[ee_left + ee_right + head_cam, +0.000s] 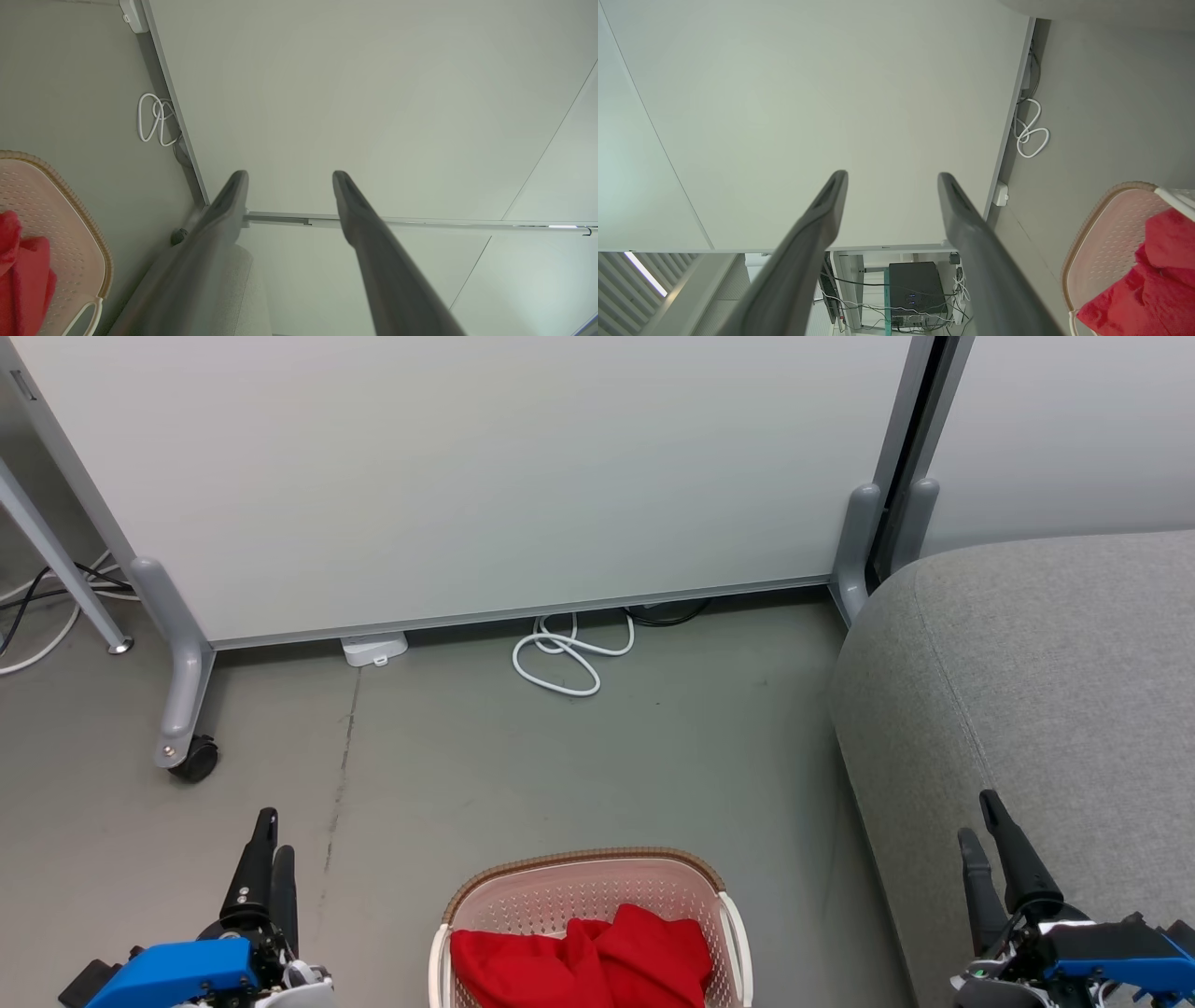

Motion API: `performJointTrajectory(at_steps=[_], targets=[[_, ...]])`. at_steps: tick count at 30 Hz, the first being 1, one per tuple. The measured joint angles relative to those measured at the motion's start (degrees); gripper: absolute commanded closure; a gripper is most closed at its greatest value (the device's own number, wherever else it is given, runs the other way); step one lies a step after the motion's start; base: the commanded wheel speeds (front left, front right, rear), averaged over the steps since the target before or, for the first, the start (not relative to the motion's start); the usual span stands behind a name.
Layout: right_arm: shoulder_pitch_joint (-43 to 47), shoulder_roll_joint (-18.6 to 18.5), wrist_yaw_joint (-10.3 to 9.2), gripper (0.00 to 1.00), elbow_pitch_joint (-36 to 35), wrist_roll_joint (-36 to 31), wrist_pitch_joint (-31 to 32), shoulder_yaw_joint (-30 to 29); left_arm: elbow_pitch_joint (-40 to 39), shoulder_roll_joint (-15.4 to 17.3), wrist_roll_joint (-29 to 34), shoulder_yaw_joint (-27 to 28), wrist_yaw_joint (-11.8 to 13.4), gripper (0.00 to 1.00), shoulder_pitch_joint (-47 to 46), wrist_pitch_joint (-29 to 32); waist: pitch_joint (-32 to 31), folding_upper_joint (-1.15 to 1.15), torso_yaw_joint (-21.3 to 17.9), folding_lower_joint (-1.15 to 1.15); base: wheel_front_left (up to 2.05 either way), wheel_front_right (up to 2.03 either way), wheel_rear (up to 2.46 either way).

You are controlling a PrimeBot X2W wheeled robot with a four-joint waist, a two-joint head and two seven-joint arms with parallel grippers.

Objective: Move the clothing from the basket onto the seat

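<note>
a: where's the clothing (607,957) right now?
b: you have it in the basket (583,855), bottom centre of your head view. it's a rumpled red heap spread across most of the basket's width, and the frame's lower edge cuts both off.
a: and the seat (1046,663)?
b: right side of the frame, a grey cushion running from mid-height down to the bottom edge. its rounded corner is near the basket, with a strip of floor (560,756) between them.
a: what are my claws doing?
b: your left gripper (275,840) sits at lower left over the floor, fingers pointing up the frame. in its wrist view the two fingers stand apart with nothing between them. your right gripper (977,817) sits at lower right, in front of the seat. its wrist view shows the fingers spread the same way, holding nothing.
a: is either one near the clothing?
b: no, both are well apart from the basket, one on each side. each wrist view catches the basket and some red at its edge, off to the side of the fingers.
a: what's behind it all?
b: a pale panel (467,476) fills the top of the frame on grey legs, with a caster (194,761) at left. a white cable (560,658) lies looped on the floor at the panel's foot, near the centre.
</note>
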Motion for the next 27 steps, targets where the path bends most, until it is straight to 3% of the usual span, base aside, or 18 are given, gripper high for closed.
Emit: performJointTrajectory(at_steps=[10,27], targets=[[0.0,0.0,0.00,0.00,-0.4,-8.8,-2.8,1.0,-0.9,0.0,7.3,-1.4,0.4,0.00,0.0,-2.8,0.1,0.00,0.0,0.00,0.00,0.00,0.00],[-0.1,0.0,0.00,0.00,-1.8,-29.6,-6.8,2.5,-2.6,0.4,29.6,-4.6,1.3,0.00,0.0,-6.7,0.2,0.00,-0.1,0.00,0.00,0.00,0.00]])
